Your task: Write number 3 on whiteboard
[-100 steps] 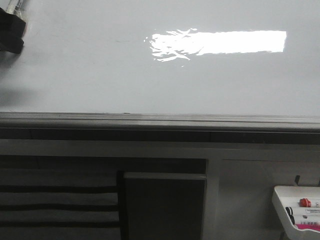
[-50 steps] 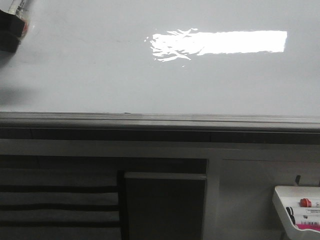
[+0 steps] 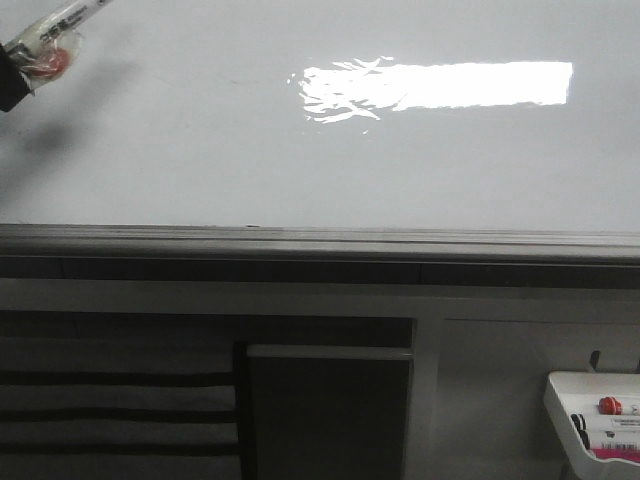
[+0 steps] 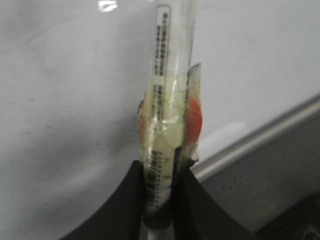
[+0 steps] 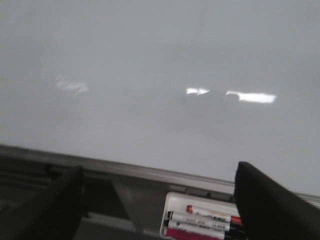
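1. Front view: The whiteboard [image 3: 300, 150] is looking all white, with one bright patch of light on it. No number 3 is showing on it anywhere, so the writing does not look started. The left tool [image 3: 8, 82] is peeking in at the far edge of the picture, and only a dark bit of it is showing. A marker [image 3: 55, 35] with tape around it is sticking out from that tool and pointing up along the board. I cannot tell if its tip is touching the board. Well away from the left tool, down low, a small white tray [image 3: 570, 405] is holding more markers.

2. Left wrist view: The left tool [image 4: 159, 192] is squeezing tight on the marker [image 4: 167, 100]. Its two dark fingers [image 4: 127, 200] are pressing on both sides of the pen's lower end. Clear tape and something red are wrapped around the pen just past the fingers. The board [image 4: 65, 100] behind the pen is showing no ink. The grey edge rail [image 4: 260, 137] is running close beside the tool.

3. Right wrist view: The right tool [image 5: 160, 200] is standing wide open and is holding nothing. The board [image 5: 150, 75] in front of it is showing no ink either. The tray [image 5: 172, 205] with its markers is sitting just between the two fingers, lower down.

4. My guess: the pen is already being held, so picking up is done. The whole number 3 is waiting to be drawn.
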Robot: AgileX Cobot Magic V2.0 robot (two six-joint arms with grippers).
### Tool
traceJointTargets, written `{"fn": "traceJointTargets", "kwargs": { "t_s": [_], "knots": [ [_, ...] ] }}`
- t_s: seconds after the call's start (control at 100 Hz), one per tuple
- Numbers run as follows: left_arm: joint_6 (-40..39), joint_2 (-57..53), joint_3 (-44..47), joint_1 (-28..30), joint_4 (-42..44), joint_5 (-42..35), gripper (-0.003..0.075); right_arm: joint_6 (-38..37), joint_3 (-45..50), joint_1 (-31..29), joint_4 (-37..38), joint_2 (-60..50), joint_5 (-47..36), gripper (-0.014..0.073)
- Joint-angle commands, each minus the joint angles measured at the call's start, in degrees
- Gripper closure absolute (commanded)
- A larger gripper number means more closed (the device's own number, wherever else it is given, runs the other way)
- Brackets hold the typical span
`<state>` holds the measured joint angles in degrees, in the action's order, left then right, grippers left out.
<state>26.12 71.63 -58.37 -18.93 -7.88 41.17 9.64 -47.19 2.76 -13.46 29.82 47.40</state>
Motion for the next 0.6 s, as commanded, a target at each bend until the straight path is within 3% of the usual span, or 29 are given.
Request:
{"fn": "traceJointTargets", "kwargs": {
  "t_s": [0.0,0.18,0.31,0.59],
  "knots": [
    [9.36,-1.75,-4.94,-2.86,-5.21,7.25,0.0739,11.59,-4.27,-0.25,-9.91,5.28,1.35,0.0048],
    [25.22,-1.75,-9.49,-9.19,-17.39,19.24,0.0739,38.76,-7.96,0.29,-28.15,16.7,13.79,0.0048],
    [28.23,-1.75,-10.59,-13.87,-20.24,20.69,0.0739,55.5,-8.51,4.23,-37.19,23.77,16.0,0.0048],
    [29.59,-1.52,-10.59,-19.19,-19.52,20.58,0.0739,58.93,-11.53,20.27,-34.97,33.66,8.43,0.011]
  ]
}}
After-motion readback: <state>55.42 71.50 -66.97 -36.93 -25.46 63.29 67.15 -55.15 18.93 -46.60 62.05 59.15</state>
